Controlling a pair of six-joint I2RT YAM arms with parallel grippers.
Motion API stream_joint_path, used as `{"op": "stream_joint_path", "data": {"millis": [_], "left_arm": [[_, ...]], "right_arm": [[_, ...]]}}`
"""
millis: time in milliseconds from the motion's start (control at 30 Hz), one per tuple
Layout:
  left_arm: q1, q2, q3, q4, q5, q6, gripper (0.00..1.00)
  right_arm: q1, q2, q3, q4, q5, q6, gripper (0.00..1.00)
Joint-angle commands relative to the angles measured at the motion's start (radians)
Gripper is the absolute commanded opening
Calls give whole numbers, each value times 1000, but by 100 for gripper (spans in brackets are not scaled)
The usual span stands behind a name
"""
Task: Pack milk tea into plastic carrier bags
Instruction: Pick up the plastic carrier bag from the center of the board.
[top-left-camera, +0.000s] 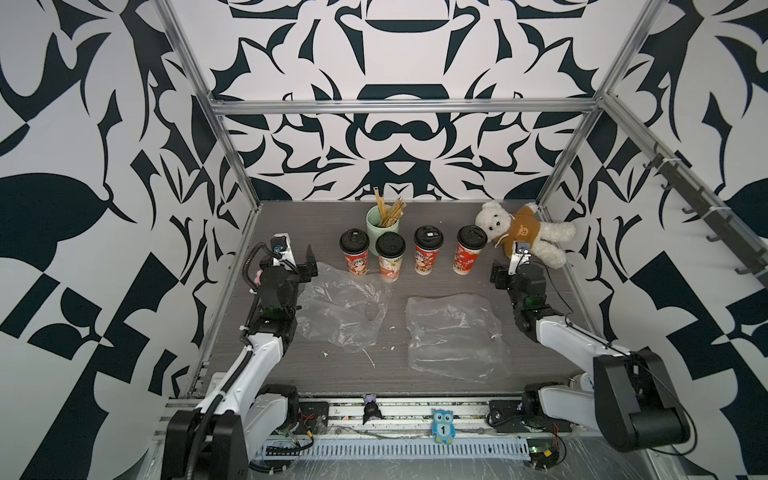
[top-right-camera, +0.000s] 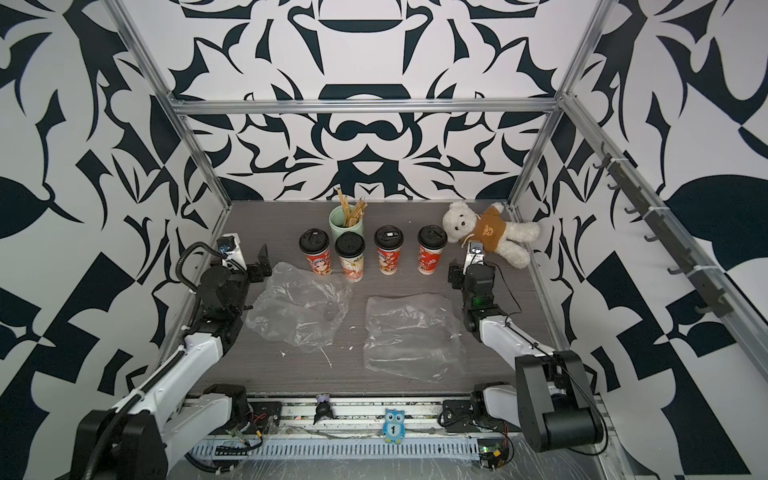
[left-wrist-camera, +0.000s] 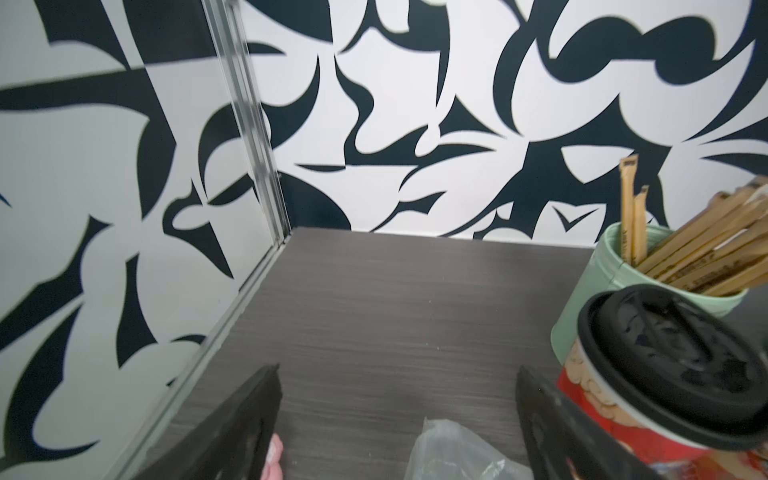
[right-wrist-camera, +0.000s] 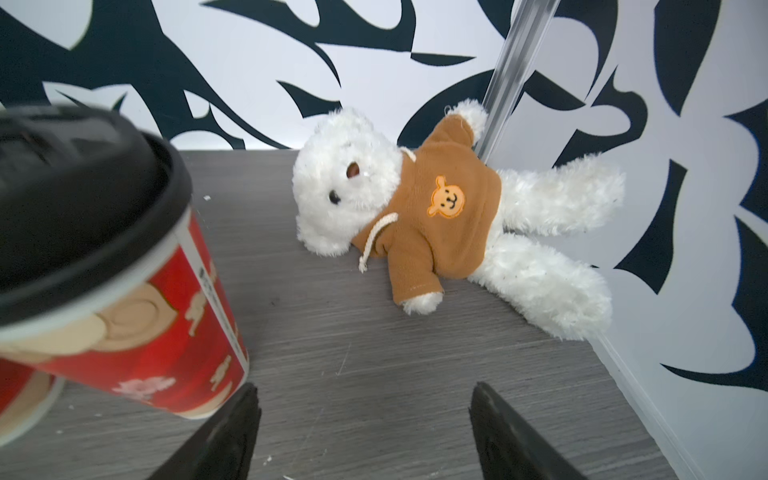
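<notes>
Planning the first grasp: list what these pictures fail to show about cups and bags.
- Contents of the milk tea cups: black lids cover them in every view.
- Mouths and handle loops of the plastic carrier bags: clear crumpled film, unreadable in both top views.
- Left wrist view: the edge cuts off all but a bag corner.
- Right wrist view: the nearest cup is blurred, its lid cut by the edge.

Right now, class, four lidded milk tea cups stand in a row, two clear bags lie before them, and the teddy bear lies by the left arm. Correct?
No. The teddy bear lies by the right arm, not the left, as both top views show. The rest stands.
</notes>
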Motion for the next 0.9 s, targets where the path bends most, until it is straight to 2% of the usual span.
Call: {"op": "stream_joint_path", "data": {"millis": [0,100,233,333,367,433,600,867], "left_arm": [[-59,-60,74,-264,86,-52,86],[-194,-49,171,-430,99,-53,86],[-406,62,334,-677,56,-46,86],[-509,150,414,-778,107,-86,86],[-533,176,430,-800,129,-97,86],[-588,233,468,-861,152,-124,81],[-664,385,518,-994,178,-168,80],[-670,579,546,-984,205,-263,75]], "right_arm": [[22,-51,95,-223,0,55,78],[47,-61,183,-367,-12,71,72],[85,-48,309,-545,-18,88,67],[89,-47,368,-628,-50,128,64],[90,-50,379,-642,-94,137,63],[89,-63,402,-673,-133,160,62],[90,-106,420,-710,-172,192,61],[89,-169,393,-703,-189,206,60]]}}
